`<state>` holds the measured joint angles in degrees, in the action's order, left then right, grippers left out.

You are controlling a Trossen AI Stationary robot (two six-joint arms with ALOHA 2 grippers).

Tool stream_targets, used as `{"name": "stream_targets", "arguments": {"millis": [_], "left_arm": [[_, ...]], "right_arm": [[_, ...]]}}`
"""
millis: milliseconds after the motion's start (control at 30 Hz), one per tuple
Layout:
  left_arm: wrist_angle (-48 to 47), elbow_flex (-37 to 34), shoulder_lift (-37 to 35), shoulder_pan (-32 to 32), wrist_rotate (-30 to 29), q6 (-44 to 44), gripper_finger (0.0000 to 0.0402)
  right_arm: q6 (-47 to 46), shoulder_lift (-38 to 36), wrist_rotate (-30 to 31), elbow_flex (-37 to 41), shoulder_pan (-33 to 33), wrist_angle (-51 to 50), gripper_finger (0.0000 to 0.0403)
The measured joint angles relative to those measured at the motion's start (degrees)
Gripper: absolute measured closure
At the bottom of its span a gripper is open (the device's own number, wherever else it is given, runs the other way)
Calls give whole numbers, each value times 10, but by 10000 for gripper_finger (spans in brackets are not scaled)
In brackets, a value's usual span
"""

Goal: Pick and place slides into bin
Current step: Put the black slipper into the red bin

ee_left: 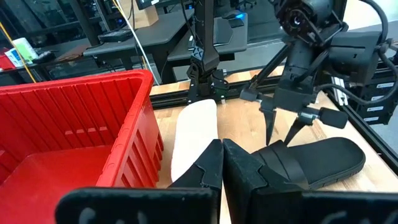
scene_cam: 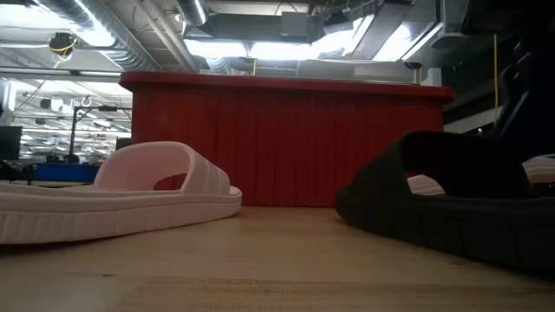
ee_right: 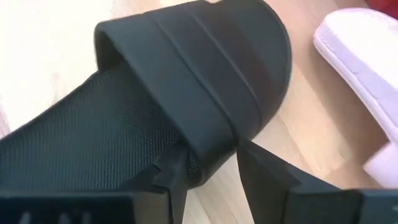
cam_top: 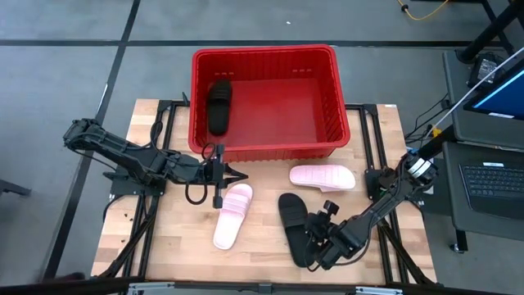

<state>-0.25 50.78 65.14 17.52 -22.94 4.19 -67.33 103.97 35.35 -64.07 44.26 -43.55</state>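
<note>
Largest first: wooden table (cam_top: 172, 246), pale planks, carrying everything else. At its far edge, the red bin (cam_top: 270, 152), ribbed walls and rolled rim, seen in the low view as a wide red wall (scene_cam: 286, 143) behind the footwear. Inside the bin, against its left wall, one black slide (cam_top: 219, 106) lying flat.

On the table, three slides more. Near the right arm, a second black slide (cam_top: 295, 225), sole down, toe toward the bin; in the low view, dark on the right (scene_cam: 442, 204); in the right wrist view, its wide strap (ee_right: 205, 68) filling most of the picture. Just in front of the bin, a pale pink slide (cam_top: 322, 177) lying crosswise, apart from the black one. Left of centre, another pink slide (cam_top: 232, 215), lengthwise, strap end toward the bin; in the low view, on the left (scene_cam: 113, 204).

Right gripper (cam_top: 318, 239) low over the black slide on the table, fingers parted, one on either side of the strap's edge (ee_right: 214, 165), not closed on it. Left gripper (cam_top: 235, 175) held well above the strap end of the left-hand pink slide, close before the bin's front wall, fingers pressed together with nothing between them (ee_left: 221, 163).
</note>
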Motion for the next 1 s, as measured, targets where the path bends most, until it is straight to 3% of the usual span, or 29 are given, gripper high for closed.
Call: {"name": "stream_targets", "arguments": {"millis": [333,567,1000], "left_arm": [[0,0,0,0,0,0,399],[0,0,0,0,0,0,396],[0,0,0,1,0,-21,391]], "right_arm": [[3,0,-10,-9,-5,-5,300],[-22,0,-17,-37,-16,-13,387],[-31,1,7,-160,-53,-144,391]]}}
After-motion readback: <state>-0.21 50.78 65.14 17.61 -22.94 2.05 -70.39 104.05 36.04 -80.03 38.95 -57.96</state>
